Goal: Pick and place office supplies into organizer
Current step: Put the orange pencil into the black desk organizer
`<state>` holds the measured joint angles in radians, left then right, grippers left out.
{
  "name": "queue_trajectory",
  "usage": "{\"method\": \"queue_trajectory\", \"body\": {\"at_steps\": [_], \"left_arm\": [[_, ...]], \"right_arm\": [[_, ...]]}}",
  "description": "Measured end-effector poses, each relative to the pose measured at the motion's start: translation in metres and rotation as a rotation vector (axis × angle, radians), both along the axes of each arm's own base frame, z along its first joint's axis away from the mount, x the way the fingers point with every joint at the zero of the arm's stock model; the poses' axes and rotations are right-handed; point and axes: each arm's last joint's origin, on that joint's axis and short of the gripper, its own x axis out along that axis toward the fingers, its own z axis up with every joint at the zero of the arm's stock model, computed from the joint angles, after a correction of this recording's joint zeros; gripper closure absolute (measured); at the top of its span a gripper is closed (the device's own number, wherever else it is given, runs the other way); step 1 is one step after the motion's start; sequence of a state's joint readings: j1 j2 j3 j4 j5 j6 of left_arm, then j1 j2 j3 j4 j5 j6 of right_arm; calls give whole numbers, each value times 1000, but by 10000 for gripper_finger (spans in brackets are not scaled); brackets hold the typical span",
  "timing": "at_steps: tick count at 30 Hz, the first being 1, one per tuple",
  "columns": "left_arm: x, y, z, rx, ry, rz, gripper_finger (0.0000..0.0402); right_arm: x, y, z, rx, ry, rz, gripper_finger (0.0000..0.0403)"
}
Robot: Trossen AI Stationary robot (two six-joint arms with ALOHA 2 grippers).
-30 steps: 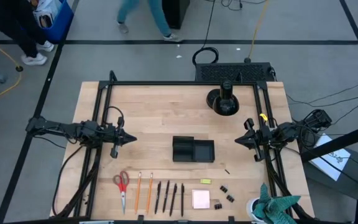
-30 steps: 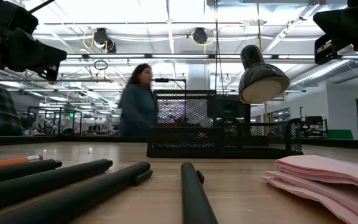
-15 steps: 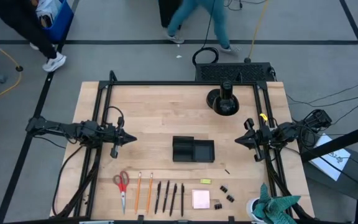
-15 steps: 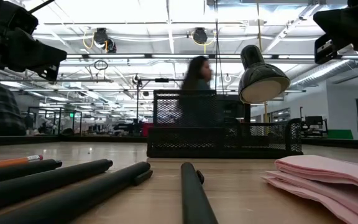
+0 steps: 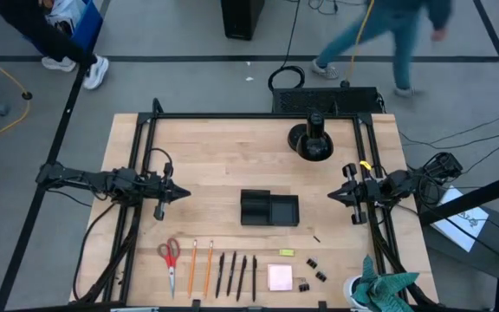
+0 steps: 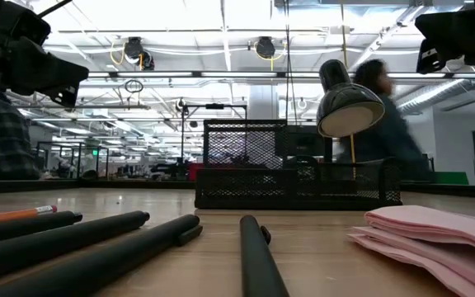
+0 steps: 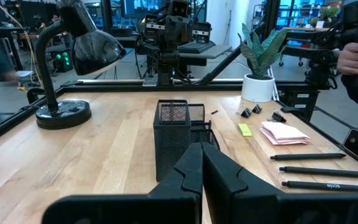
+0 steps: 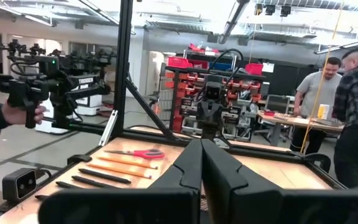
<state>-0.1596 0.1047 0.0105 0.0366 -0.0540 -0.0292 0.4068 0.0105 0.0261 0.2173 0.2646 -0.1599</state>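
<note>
Hovering either side of the organizer, left tool and right tool are both pressed together; supplies line the counter edge.

The table is pale, smooth wood. The mesh organizer is matt black wire. Beyond the left fingers, matt pens and pink paper sticky notes

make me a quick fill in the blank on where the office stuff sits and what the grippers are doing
1. The red-handled scissors lie at the ____ end of the supply row.
2. The pink sticky-note pad lies beside the tiny black ____.
3. Both the left gripper and right gripper have fingers ____.

Missing words: left; binder clips; shut
</note>
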Motion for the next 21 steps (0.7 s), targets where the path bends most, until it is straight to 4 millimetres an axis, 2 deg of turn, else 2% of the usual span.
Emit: {"method": "queue_trajectory", "body": {"at_steps": [6, 13, 21], "left_arm": [[0, 0, 5, -60, -43, 2, 396], [0, 0, 14, -349, -104, -7, 396], [-4, 1, 37, -379, -303, -20, 396]], "right_arm": [[0, 0, 0, -13, -2, -3, 403], [1, 0, -3, -15, 29, 0, 403], [0, 0, -1, -75, 5, -10, 403]]}}
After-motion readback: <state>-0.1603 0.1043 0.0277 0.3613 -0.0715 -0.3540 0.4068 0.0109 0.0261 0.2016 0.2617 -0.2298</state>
